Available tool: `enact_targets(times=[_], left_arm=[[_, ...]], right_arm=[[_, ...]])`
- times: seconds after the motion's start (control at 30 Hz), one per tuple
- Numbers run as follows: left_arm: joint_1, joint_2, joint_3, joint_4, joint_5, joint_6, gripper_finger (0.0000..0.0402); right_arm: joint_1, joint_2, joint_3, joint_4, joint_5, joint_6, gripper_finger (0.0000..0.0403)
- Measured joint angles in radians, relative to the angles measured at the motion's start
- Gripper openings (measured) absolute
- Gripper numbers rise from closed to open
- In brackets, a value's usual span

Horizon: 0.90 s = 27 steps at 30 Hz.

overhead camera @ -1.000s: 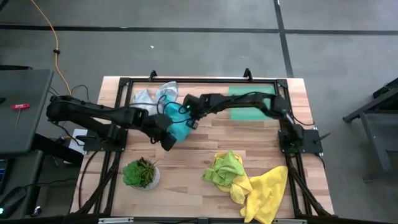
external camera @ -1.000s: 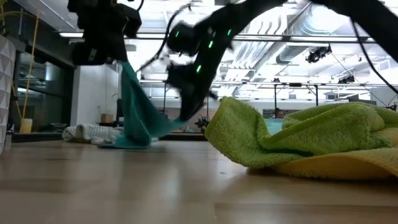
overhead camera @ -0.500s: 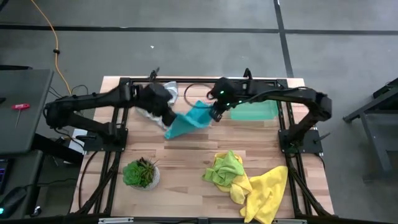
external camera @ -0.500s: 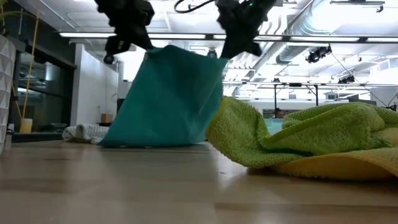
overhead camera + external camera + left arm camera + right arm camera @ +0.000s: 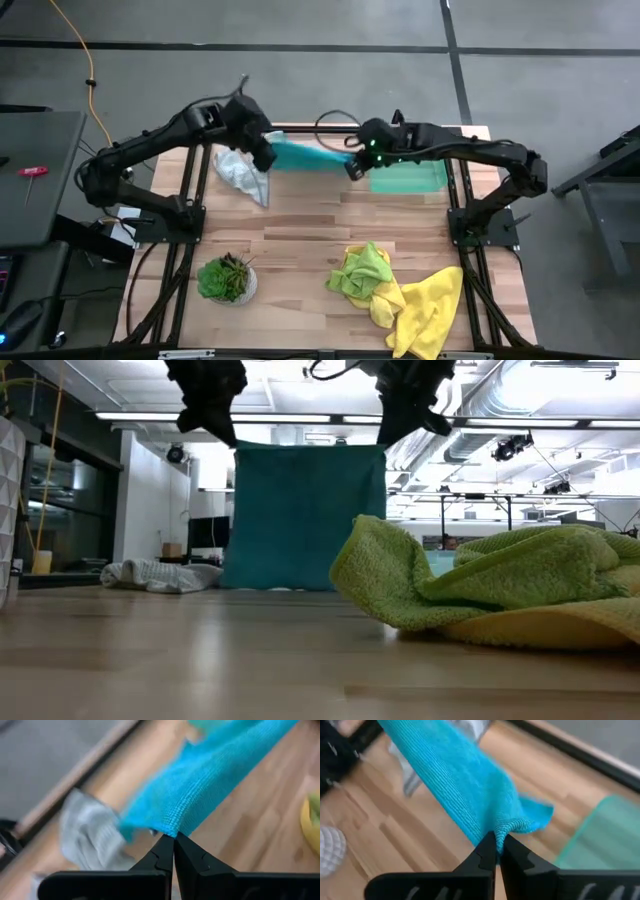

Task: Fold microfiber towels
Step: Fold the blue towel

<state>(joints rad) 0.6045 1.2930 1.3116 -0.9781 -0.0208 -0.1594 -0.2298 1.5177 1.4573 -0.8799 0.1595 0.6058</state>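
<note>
Teal towel hangs stretched between the two grippers over the far side of the table, its top edge taut and level; in the low view it drops as a flat square sheet whose bottom edge reaches about down to the tabletop. The left gripper has its jaws closed on the towel's left top corner, and the right gripper has its jaws closed on the right top corner; each wrist view shows the dark fingers pinched together with the cloth edge caught at their tips.

A flat green tray lies at the far right of the table, just right of the right gripper; nothing shows on it. A pale grey-white towel lies crumpled at the far left, beside and below the left gripper.

The middle of the table is bare wood. Near the front right, a lime green towel lies bunched against a yellow towel, which reaches the table's near edge. A small potted plant stands at the near left, well apart from the hanging cloth.
</note>
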Motion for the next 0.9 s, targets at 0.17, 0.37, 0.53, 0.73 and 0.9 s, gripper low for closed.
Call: enact_targets(times=[0.17,0.37,0.53,0.73,0.9], left_arm=[[-0.129,0.001,-0.091,-0.037,0.019,-0.11,0.0],[-0.318,0.001,-0.252,-0.012,0.063,-0.335,0.0],[-0.453,0.001,-0.372,0.076,0.114,-0.547,0.0],[-0.58,0.001,-0.484,0.249,0.168,-0.757,0.0],[-0.583,0.001,-0.518,0.306,0.138,-0.826,0.0]], right_arm=[[0.097,0.056,0.0,-0.057,0.034,0.078,0.0],[0.197,0.192,0.0,-0.081,-0.007,0.137,0.0],[0.249,0.305,0.0,-0.073,-0.071,0.157,0.0],[0.287,0.365,0.0,-0.073,-0.169,0.209,0.0],[0.266,0.365,0.0,-0.056,-0.159,0.275,0.0]])
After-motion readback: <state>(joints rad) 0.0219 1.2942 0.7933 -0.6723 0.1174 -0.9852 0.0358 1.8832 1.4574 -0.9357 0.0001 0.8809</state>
